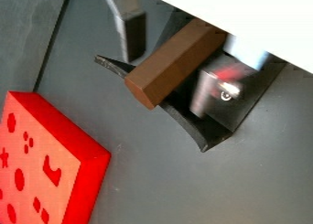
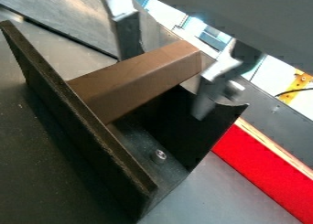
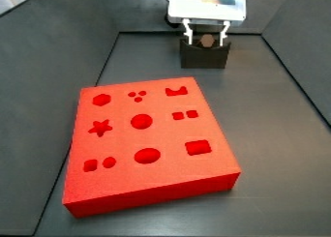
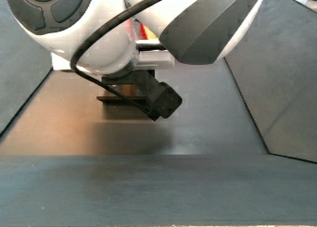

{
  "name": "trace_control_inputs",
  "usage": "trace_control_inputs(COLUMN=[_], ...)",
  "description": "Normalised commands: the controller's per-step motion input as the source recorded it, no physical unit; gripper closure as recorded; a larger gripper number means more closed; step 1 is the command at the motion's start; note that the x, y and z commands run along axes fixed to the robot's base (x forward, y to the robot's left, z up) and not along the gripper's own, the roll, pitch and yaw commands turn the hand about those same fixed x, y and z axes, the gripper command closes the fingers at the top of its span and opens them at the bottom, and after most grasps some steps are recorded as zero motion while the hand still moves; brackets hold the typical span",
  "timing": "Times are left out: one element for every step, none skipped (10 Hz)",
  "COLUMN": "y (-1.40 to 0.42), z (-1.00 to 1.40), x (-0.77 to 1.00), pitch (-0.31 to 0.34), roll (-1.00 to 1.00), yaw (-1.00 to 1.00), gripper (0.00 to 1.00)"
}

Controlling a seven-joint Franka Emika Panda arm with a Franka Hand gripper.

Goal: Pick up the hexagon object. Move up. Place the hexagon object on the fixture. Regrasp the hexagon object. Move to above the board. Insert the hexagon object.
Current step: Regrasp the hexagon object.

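Seating hexagon object (image 2: pixel 132 80) squarely in fixture (image 2: pixel 73 127) at board's (image 3: pixel 149 139) 12 o'clock; pincer (image 3: pixel 207 30) opens; release gently.

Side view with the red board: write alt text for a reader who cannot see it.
At the far end of the dark floor, the gripper is lowered over the fixture, its silver fingers reaching down to the fixture's top; the hexagon object can be made out in this view. In front lies the board, bright red with star, circle, square, hexagon and crown cut-outs, all empty.
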Motion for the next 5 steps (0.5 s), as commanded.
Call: trace_control_inputs(y=[0.0, 0.0, 0.01, 0.0, 0.0], z=[1.0, 1.0, 1.0, 1.0, 1.0], x=[0.0, 0.0, -0.03, -0.04, -0.04], pitch=[0.0, 0.002, 0.008, 0.009, 0.011], roll=[-0.04, -0.04, -0.02, 0.01, 0.02], yaw=[0.01, 0.01, 0.02, 0.02, 0.02], gripper=[0.0, 0.0, 0.0, 0.0, 0.0])
